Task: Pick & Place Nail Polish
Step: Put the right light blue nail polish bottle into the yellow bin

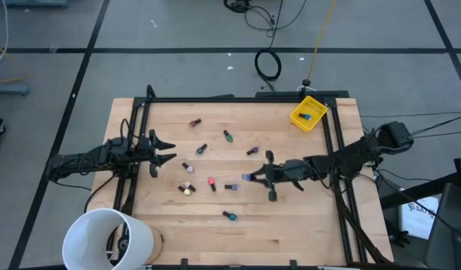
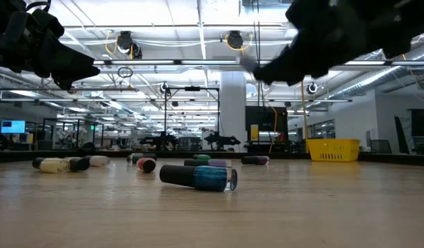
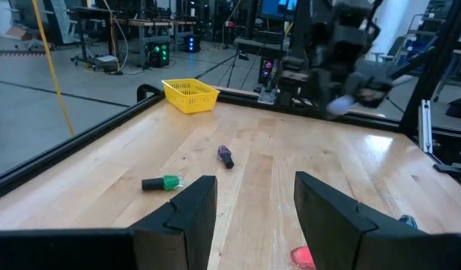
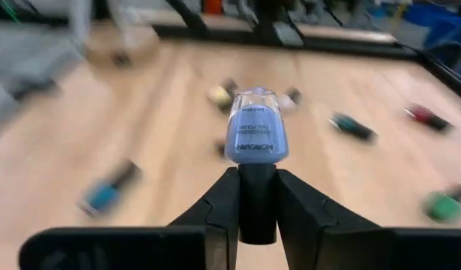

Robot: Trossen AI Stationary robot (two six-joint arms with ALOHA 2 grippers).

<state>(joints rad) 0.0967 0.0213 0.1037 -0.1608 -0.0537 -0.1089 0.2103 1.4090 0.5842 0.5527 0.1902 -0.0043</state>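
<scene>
Wooden planks make up the tabletop (image 1: 290, 225), framed by a dark rail along its far and side edges, with grey floor all around. At about 1 o'clock from the centre, against the far right corner, sits a yellow bin (image 1: 308, 113); at 7 o'clock, off the near left corner, stands a white bucket (image 1: 106, 238). The near half of the boards lies largely bare, save one blue bottle (image 1: 229, 216) at 6 o'clock. Other nail polish bottles lie on their sides scattered around the middle, a green one (image 1: 227, 136) at 12 o'clock and a red one (image 1: 212, 183) near centre. The right hand (image 1: 252, 177), at 3 o'clock, is raised off the boards and closed on the dark cap of a pale blue bottle (image 4: 257, 136); its long axis runs in line with the fingers, body pointing away from the wrist toward the left side. The left hand (image 1: 167, 148) hovers at 9 o'clock, fingers parted moderately and holding nothing.
</scene>
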